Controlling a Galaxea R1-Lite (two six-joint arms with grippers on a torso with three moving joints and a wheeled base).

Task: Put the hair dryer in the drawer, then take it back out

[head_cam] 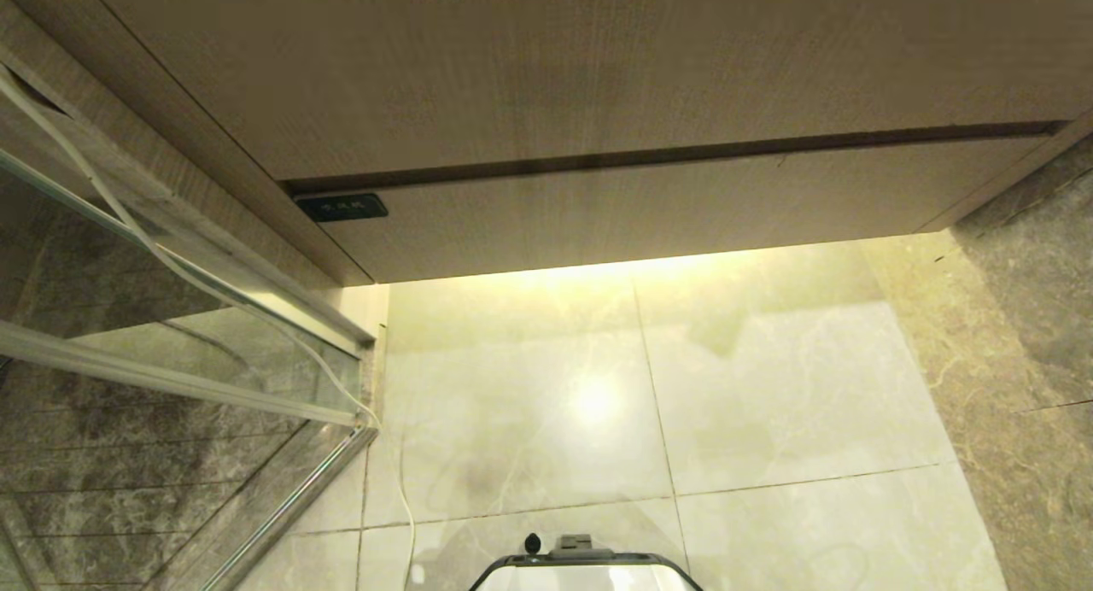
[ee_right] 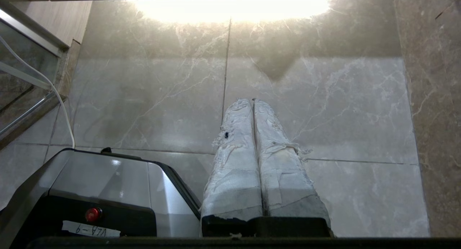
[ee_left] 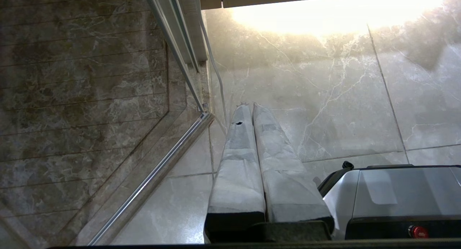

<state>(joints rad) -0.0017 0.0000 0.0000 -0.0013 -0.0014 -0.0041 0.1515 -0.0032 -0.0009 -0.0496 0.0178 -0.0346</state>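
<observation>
The drawer is the wide, shallow wood-grain front low on the cabinet, with a small dark label at its left corner. It is pushed in, with only a dark gap along its top edge. The hair dryer is out of view in all three views. Neither arm shows in the head view. My left gripper hangs over the floor tiles beside the robot base, its taped fingers pressed together with nothing between them. My right gripper hangs the same way on the base's other side, shut and empty.
A taller wood-grain panel sits above the drawer. A glass shower door with a metal frame stands at the left, and a thin white cable runs along it to the floor. The robot base is at the near edge. A marble wall is on the right.
</observation>
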